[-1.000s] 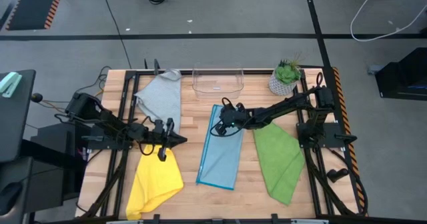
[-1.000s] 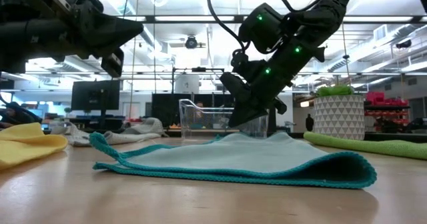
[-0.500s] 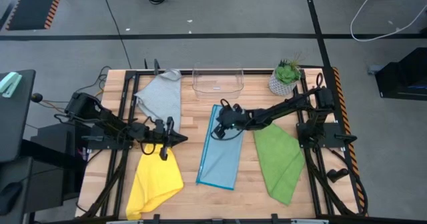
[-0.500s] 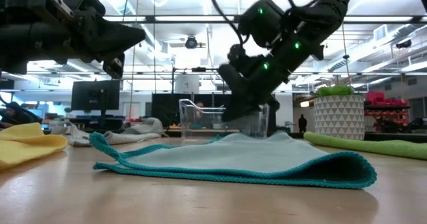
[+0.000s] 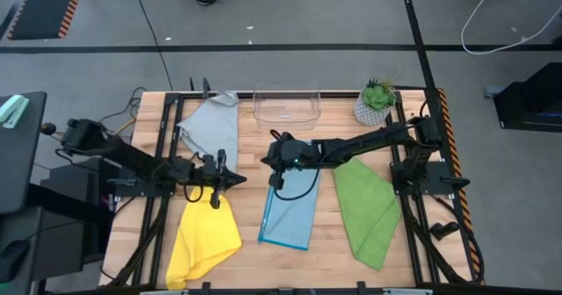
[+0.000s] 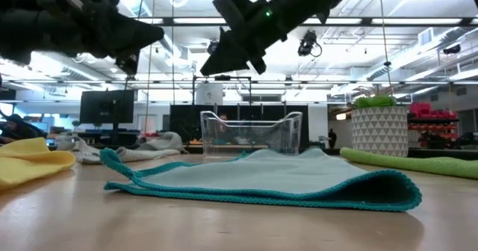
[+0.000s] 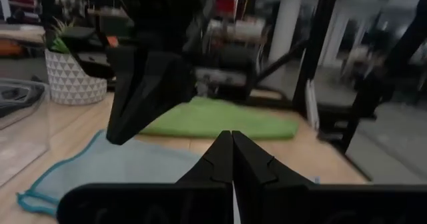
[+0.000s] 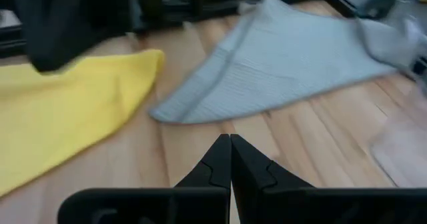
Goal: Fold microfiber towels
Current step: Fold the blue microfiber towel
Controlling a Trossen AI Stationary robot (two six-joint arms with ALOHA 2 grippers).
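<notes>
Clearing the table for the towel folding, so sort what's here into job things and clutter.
Job:
- grey towel
- blue towel
- green towel
- yellow towel

Just lying about:
- clear plastic bin
- potted plant

You are working in a robotics lab or open workshop hall: beyond the wooden counter stand desks with a monitor, long ceiling strip lights overhead, and grey floor with black tape lines and cables.
</notes>
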